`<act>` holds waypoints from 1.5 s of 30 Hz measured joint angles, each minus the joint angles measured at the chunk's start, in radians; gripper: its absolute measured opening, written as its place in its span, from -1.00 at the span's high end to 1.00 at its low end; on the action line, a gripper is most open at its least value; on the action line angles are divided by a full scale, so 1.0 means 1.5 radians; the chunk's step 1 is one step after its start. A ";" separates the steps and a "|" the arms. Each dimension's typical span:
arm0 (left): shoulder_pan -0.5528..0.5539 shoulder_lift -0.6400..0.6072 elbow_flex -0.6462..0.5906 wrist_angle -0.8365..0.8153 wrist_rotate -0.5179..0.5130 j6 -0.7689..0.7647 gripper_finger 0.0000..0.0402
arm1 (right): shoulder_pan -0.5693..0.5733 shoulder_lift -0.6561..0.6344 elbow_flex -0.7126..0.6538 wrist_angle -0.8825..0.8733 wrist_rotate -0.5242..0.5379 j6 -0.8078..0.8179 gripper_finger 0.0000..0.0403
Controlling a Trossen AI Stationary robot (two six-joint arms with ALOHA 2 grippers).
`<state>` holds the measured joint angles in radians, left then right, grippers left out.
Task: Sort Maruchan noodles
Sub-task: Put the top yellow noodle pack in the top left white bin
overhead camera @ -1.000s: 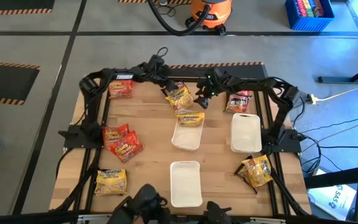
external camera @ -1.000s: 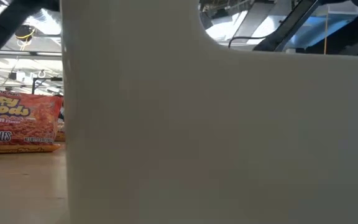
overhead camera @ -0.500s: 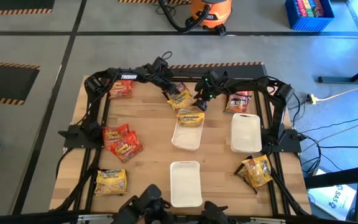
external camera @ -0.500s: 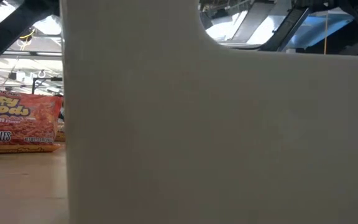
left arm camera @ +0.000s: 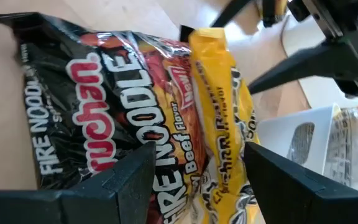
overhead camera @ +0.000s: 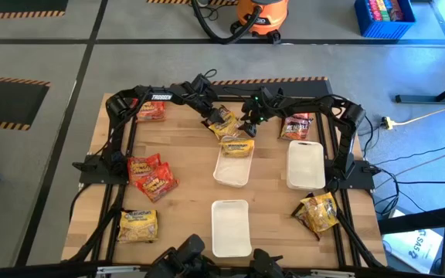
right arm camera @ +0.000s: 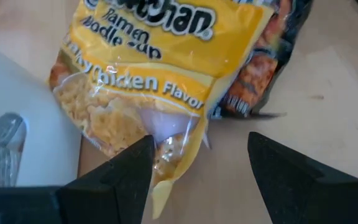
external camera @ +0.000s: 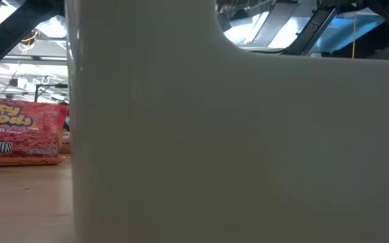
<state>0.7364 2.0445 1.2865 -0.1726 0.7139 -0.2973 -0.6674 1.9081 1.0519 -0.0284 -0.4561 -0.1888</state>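
At the table's far middle a yellow Maruchan packet [overhead camera: 227, 126] lies overlapping a dark Fire Noodle packet [overhead camera: 219, 115]. My left gripper [overhead camera: 210, 117] is open. Its fingers [left arm camera: 129, 180] stand on either side of the near end of both packets [left arm camera: 191, 124]. My right gripper [overhead camera: 247, 127] is open on the pile's other side. A corner of the yellow packet [right arm camera: 166, 134] lies between its fingers [right arm camera: 117, 174]. Whether either gripper touches the packets, I cannot tell. Another yellow packet [overhead camera: 238, 147] rests on the far rim of a white tray [overhead camera: 231, 171].
Two more white trays [overhead camera: 305, 164] [overhead camera: 231, 226] stand at right and near middle. Loose packets: red [overhead camera: 151, 110], red pair [overhead camera: 151, 174], yellow [overhead camera: 137, 225], dark [overhead camera: 297, 126], yellow and dark [overhead camera: 319, 212]. In the low view a tray wall [external camera: 248, 148] blocks most of the scene.
My left gripper has come down and toward the table's near edge onto the pile of the dark and yellow packets, tipping as it went. Its fingers stay as far apart as before. The packets have kept their places.
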 joint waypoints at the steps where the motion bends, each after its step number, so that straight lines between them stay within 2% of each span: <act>1: -0.003 0.000 0.000 0.000 0.000 -0.001 -0.18 | 0.000 0.000 0.000 0.003 0.000 0.000 -0.20; 10: -0.016 0.000 0.000 0.006 -0.008 -0.004 -0.18 | 0.000 0.000 0.000 0.023 0.000 0.000 -0.20; 21: -0.018 0.000 0.000 0.027 0.060 -0.009 -0.18 | 0.000 -0.001 0.000 0.041 0.000 0.000 -0.20; 23: -0.020 0.000 0.000 0.022 0.046 -0.007 -0.18 | 0.000 -0.001 0.000 0.045 0.000 0.000 -0.20; 27: -0.028 0.000 0.000 0.016 -0.027 0.004 -0.18 | 0.000 -0.001 0.000 0.051 0.000 0.000 -0.20; 33: -0.042 -0.001 0.000 0.018 -0.033 0.015 -0.17 | 0.000 -0.001 0.000 0.055 0.000 0.000 -0.20; 37: -0.054 -0.001 0.000 0.017 -0.045 0.030 -0.04 | 0.000 -0.001 0.000 0.054 -0.001 0.000 -0.20; 45: -0.056 -0.001 0.000 0.022 -0.047 0.043 0.43 | 0.000 -0.001 0.000 0.054 -0.003 0.000 -0.20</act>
<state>0.6528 2.0430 1.2861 -0.1398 0.6428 -0.2329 -0.6670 1.9064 1.0519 0.0528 -0.4598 -0.1886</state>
